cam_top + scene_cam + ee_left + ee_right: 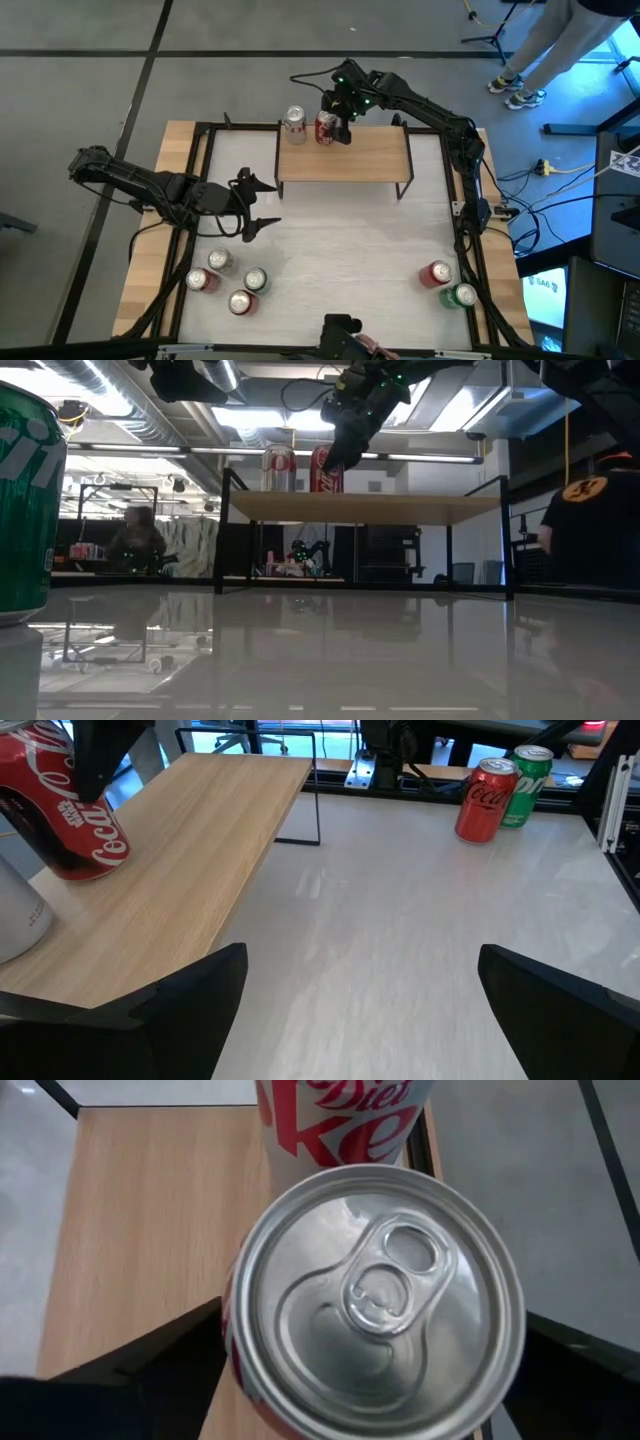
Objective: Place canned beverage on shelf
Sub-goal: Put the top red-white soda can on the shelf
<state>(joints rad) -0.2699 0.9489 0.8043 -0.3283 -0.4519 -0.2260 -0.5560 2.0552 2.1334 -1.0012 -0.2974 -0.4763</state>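
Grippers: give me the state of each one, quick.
Left end effector: open, empty, over the table.
Right end effector: open around the red can standing on the shelf.

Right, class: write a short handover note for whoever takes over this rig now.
Right gripper: open, fingers either side of the red cola can standing on the shelf, beside the diet cola can.
Left gripper: open, empty, waiting over the table.
Done: two cans on the shelf.
Left: four cans at the table's near left, a red can and a green can at its near right.
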